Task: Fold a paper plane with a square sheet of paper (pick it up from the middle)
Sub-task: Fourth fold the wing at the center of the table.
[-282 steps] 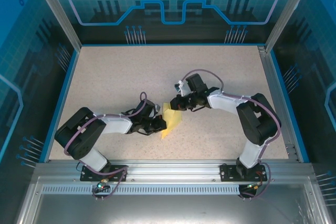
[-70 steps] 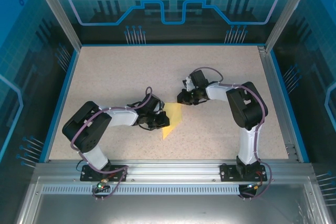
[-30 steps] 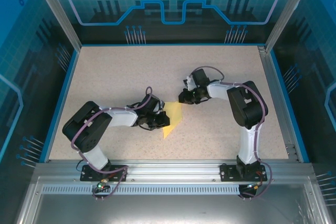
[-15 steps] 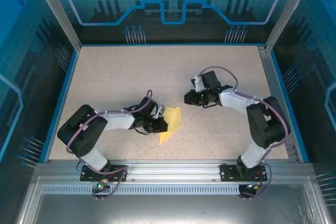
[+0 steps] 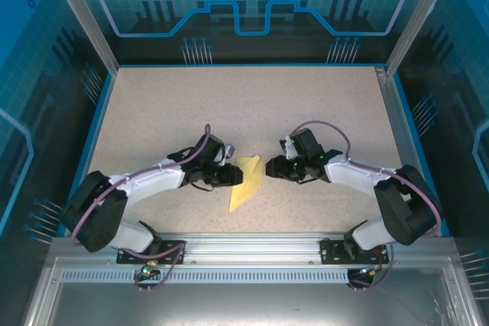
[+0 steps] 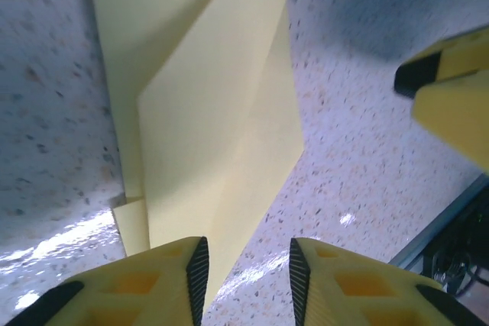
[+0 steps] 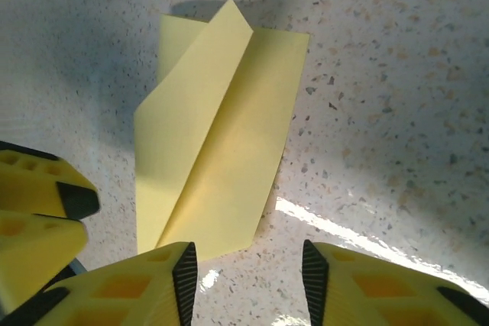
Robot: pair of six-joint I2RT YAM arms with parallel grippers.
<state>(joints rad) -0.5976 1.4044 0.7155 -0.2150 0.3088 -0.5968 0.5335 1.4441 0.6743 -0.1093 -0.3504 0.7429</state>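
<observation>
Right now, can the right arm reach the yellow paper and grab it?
Probably yes. The right fingers are open and sit right beside the folded yellow paper, with just bare table between them. The left fingers are at its other side, not in between.

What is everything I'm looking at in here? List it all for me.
paper plane: one, yellow, flat on the table between the grippers, tip toward the near edge.
table: one, speckled beige, under everything.
enclosure panels: blue, translucent, left, far and right sides.
metal rail: one, silver, near edge, carrying both arm bases.
left gripper: one, yellow-and-black fingers, open, at the plane's left.
right gripper: one, same colours, open, at its right.
</observation>
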